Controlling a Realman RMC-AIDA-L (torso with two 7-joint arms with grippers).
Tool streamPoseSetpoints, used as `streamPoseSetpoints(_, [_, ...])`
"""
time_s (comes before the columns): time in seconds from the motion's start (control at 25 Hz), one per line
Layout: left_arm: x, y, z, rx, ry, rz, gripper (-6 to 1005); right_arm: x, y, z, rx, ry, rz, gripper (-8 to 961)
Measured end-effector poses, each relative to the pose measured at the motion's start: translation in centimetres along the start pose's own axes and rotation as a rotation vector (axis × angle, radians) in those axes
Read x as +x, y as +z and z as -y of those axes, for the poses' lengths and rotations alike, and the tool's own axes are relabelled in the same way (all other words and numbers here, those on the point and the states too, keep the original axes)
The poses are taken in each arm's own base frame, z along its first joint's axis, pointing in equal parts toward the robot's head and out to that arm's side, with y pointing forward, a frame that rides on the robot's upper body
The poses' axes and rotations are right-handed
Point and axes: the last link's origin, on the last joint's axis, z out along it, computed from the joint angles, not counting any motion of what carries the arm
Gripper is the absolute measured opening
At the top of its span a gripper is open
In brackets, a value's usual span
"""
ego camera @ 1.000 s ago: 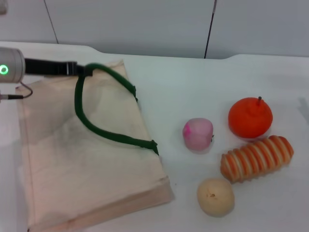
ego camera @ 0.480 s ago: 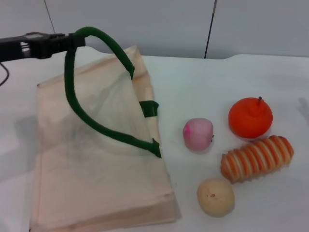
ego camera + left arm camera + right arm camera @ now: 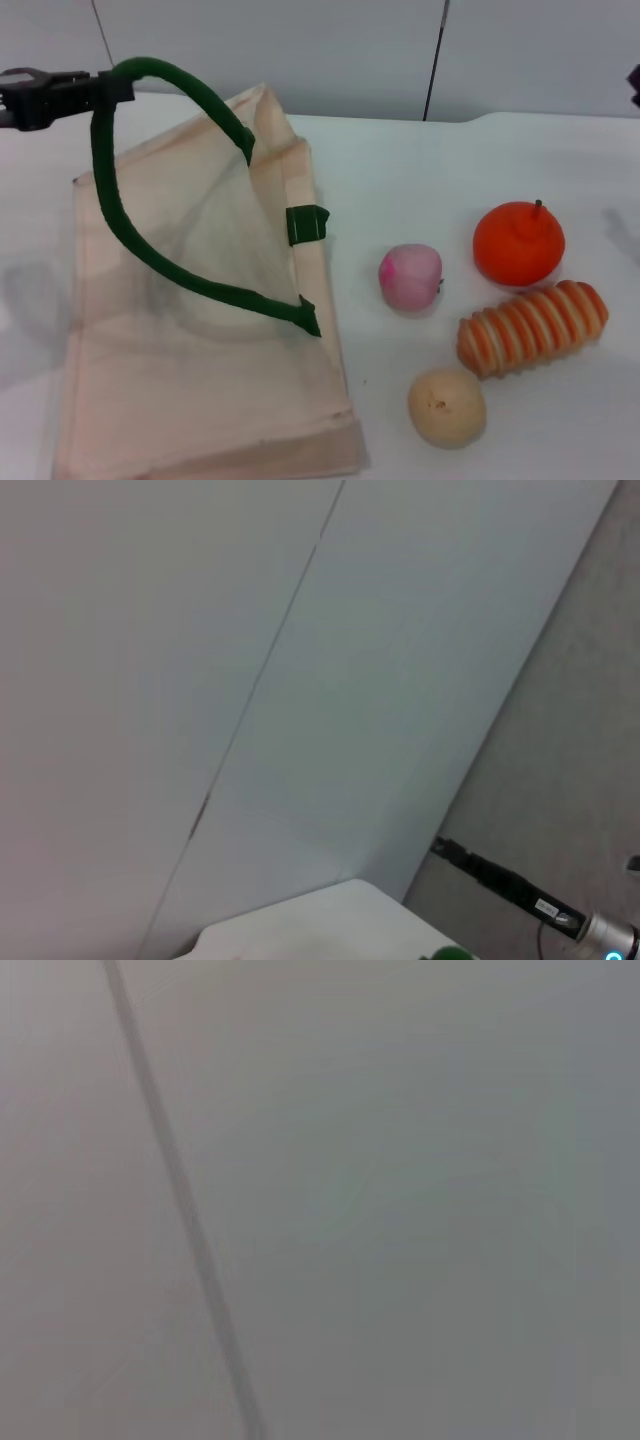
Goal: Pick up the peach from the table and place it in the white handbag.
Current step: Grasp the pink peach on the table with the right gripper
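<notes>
The peach (image 3: 410, 277), pale pink with a magenta blush, lies on the table right of the white handbag (image 3: 190, 390). My left gripper (image 3: 108, 90), at the far left and raised, is shut on the bag's dark green handle (image 3: 190, 85). It holds the handle up, so the bag's upper cloth side stands lifted like a tent. The second handle's stub (image 3: 306, 224) shows at the bag's right edge. A tip of green (image 3: 450, 953) shows in the left wrist view. Only a dark scrap of my right arm (image 3: 634, 86) shows at the right edge, far above the peach.
An orange fruit with a stem (image 3: 518, 243), a striped orange-and-white oblong thing (image 3: 533, 327) and a beige round fruit (image 3: 446, 407) lie right of and in front of the peach. The white table (image 3: 400, 170) ends at a grey wall behind.
My left gripper has raised the green handle and carried it to the left, pulling the bag's upper side higher. A dark scrap of the right arm has come in at the right edge. The fruits have not moved.
</notes>
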Motion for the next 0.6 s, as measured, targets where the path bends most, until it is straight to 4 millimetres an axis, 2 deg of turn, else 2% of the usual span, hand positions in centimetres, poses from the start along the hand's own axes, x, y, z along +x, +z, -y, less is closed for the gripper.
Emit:
streamPoseSetpoints(0.16, [0.4, 0.1, 0.0, -0.008, -0.003, 0.001, 144, -0.8, 0.6, -0.8, -0.161, 0.012, -0.095, 895])
streamPoseSetpoints(0.36, [1.2, 0.5, -0.1, -0.023, -0.01, -0.001, 143, -1.4, 1.6, -3.0, -0.405, -0.058, -0.264, 894])
streamPoseSetpoints(0.6, [1.8, 0.9, -0.2, -0.036, -0.01, 0.001, 143, 0.0, 2.9, -6.6, -0.65, -0.189, -0.478, 893])
